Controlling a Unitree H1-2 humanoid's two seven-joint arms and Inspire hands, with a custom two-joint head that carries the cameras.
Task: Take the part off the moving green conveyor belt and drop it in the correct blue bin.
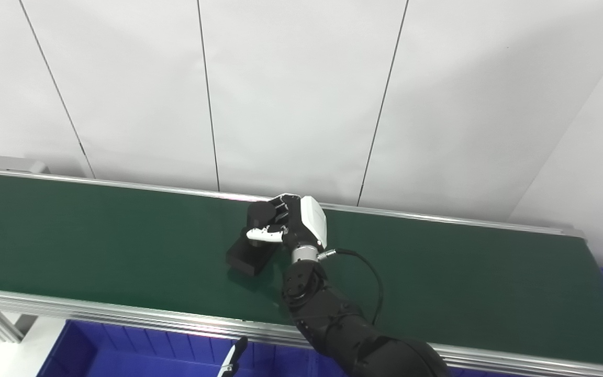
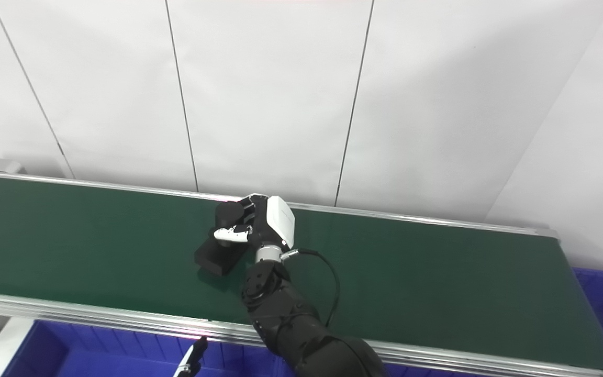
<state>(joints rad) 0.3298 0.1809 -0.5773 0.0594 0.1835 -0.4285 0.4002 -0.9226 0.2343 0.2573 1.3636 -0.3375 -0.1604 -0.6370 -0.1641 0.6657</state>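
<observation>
Right robot hand (image 1: 293,225) on the belt (image 1: 97,235)
Its fingers are curled around the black part (image 1: 249,254); only a tip of the left robot hand (image 1: 233,358) shows, state unclear.

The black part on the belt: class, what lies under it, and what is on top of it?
Under the black part lies the green belt. The right robot hand is closed over its far end, hiding that end.
</observation>
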